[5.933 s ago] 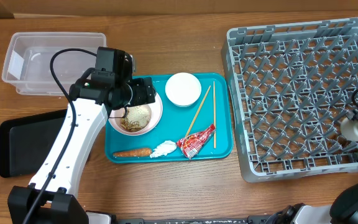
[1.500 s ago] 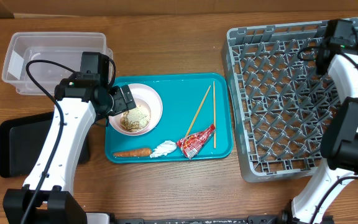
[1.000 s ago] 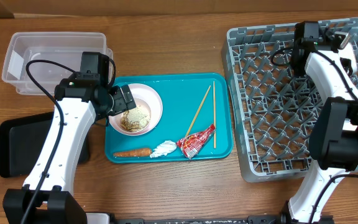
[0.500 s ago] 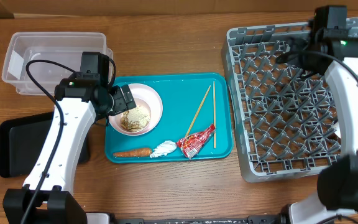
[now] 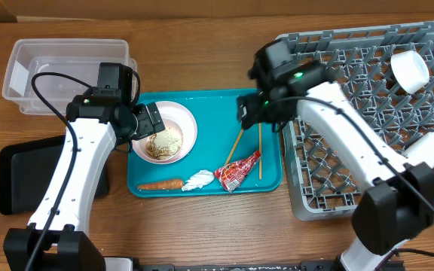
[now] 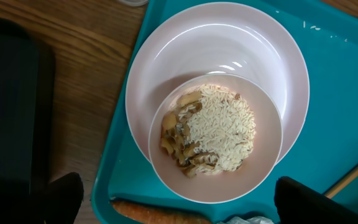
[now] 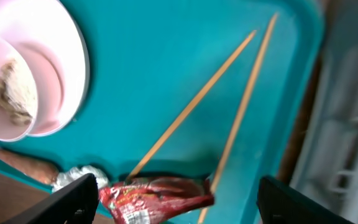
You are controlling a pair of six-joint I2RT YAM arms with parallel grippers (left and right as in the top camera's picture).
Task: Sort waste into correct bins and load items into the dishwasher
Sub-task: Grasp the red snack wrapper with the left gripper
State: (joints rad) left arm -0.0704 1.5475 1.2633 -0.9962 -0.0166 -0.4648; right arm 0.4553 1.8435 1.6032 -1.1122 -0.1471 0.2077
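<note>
A white plate [image 5: 187, 120] on the teal tray [image 5: 271, 181] carries a white bowl of rice scraps [image 5: 164, 143]; both show in the left wrist view, the plate [image 6: 216, 50] and the bowl [image 6: 219, 134]. The carrot [image 5: 160, 184], napkin [image 5: 199, 180], red wrapper [image 5: 238, 171] and two chopsticks [image 5: 242, 134] lie on the tray. My left gripper [image 5: 148, 120] is open above the bowl's near edge [image 6: 188, 205]. My right gripper [image 5: 249, 111] is open and empty over the far ends of the chopsticks, near the tray's right edge.
The grey dish rack [image 5: 353, 128] stands at the right with a white bowl [image 5: 409, 68] and a white cup [image 5: 426, 150] in it. The clear tub [image 5: 59, 71] is at the far left and the black tray [image 5: 21, 177] in front of it.
My right arm has swung left from the rack's far side to above the tray's chopsticks. Two white dishes now show in the rack. The left arm has moved a little.
</note>
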